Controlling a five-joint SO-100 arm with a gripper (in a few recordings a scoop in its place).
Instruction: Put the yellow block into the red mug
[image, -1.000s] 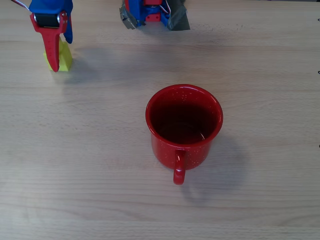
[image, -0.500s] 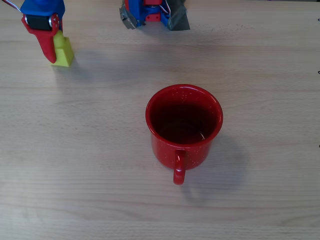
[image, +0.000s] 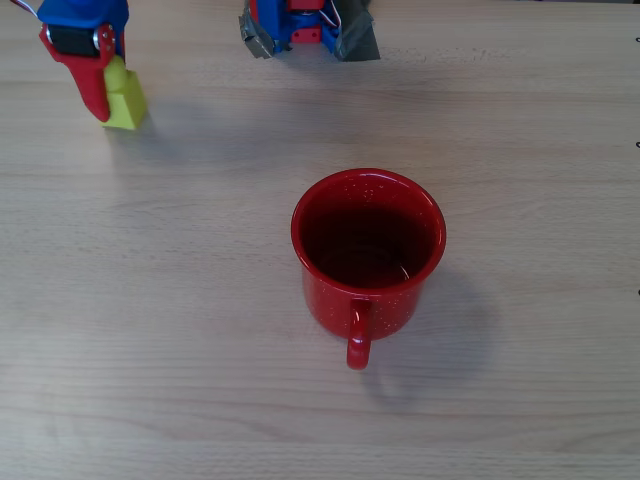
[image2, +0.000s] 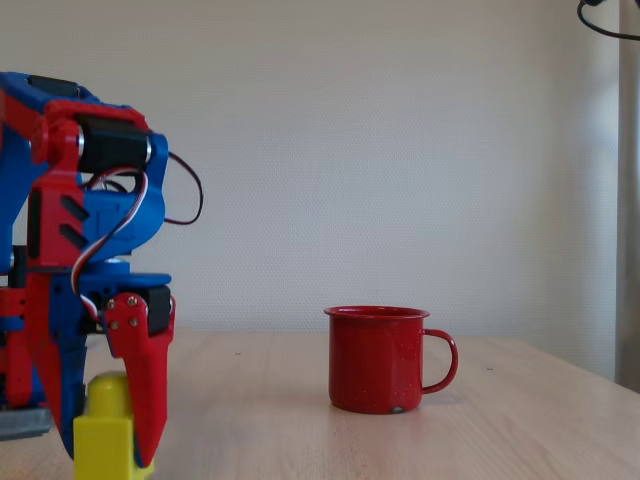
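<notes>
At table's far-left corner, hand (image: 108, 100) clamped on yellow block (image: 126, 100), block partly hidden, red mug (image: 367, 250) well apart.

A pale wooden table (image: 180, 300) carried the red mug (image: 368, 250) mid-frame and the arm's base (image: 308, 28) at the overhead view's top edge.

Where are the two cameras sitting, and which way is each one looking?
Overhead view: sits above, looks straight down on the wooden table; shows the hand and the arm's base at the top edge.
Fixed view: sits low at table height, looks sideways toward a pale wall; shows the blue-and-red arm at left.
Both share the hand, the yellow block and the red mug.
</notes>
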